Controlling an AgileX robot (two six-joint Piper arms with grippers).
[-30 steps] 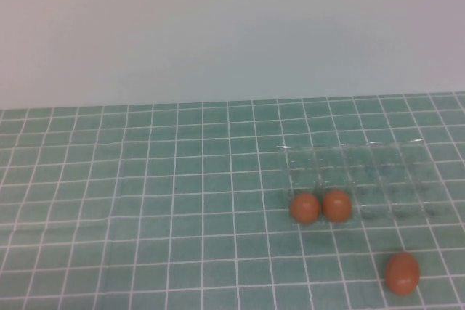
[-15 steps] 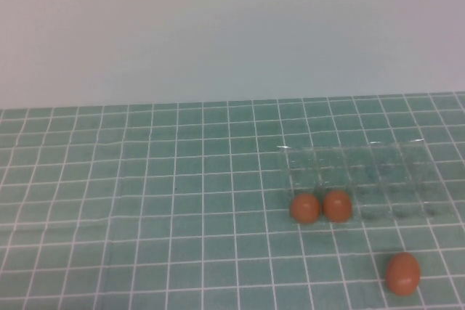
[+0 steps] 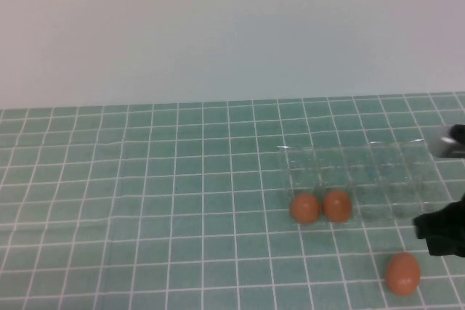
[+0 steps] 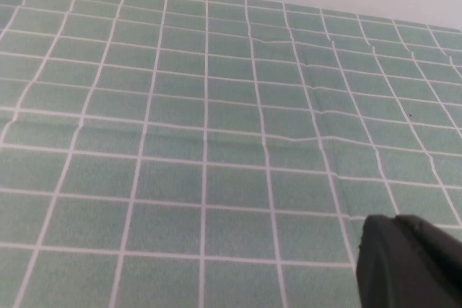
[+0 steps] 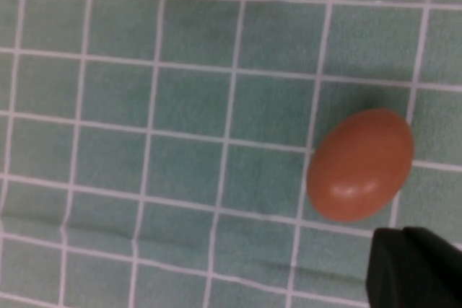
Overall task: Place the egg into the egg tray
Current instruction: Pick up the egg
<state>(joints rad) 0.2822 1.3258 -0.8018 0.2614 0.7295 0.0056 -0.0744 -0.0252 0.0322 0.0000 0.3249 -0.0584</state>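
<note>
While the egg (image 3: 402, 273) lies loose on the table (image 3: 145, 194), on the green grid cloth near the front right corner, the right tool (image 3: 442, 231) shows as a dark shape at the right edge of the high view, just above and to the right of that egg and not touching it. Whether the right tool is spread or pressed together I cannot tell, since only a dark corner of it shows in either view. From the right wrist, the egg (image 5: 360, 164) sits on a white grid line with the right tool (image 5: 415, 268) close beside it, apart from the shell. Behind the egg, the tray (image 3: 392, 172) is clear plastic, with two rows of cups, lying lengthwise across the right half of the table. Two more eggs sit side by side with a small gap between them in the tray's near row at its left end, the left one (image 3: 305, 208) and the right one (image 3: 337, 205). From the left wrist, only bare grid cloth shows, with a dark tip of the left tool (image 4: 408, 261) over it; its state I cannot tell either.
</note>
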